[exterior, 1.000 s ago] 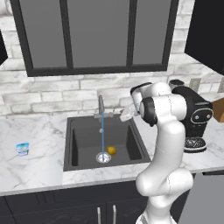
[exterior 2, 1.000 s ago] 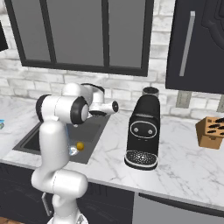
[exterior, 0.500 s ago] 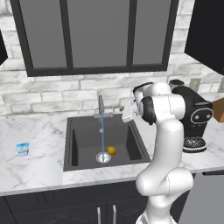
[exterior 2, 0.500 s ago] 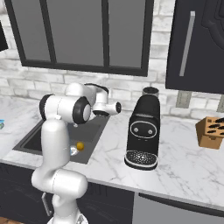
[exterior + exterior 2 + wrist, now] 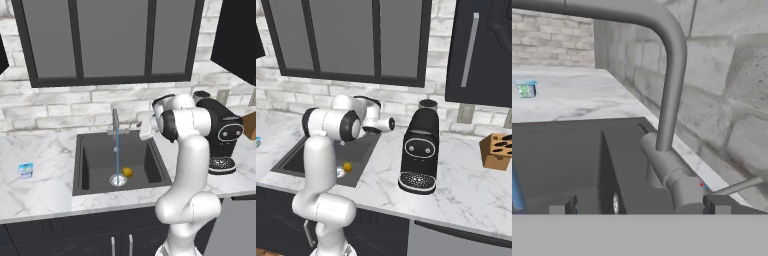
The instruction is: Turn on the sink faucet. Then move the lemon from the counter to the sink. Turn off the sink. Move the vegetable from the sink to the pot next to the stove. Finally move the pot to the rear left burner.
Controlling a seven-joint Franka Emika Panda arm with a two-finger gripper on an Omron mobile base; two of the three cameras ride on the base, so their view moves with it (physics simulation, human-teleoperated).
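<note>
Left base view: water runs from the faucet [image 5: 115, 120] at frame centre, and the lemon [image 5: 128, 172] lies in the sink [image 5: 90, 155] beside the drain. The open gripper [image 5: 134, 127] hangs near the lever; shutting off, pot and burner remain.

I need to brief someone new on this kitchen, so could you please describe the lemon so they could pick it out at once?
Find the dark grey sink set into the white marble counter, below the dark-framed window. On its floor, just right of the round silver drain ring, lies the lemon. It is the one small, bright yellow thing there.
</note>
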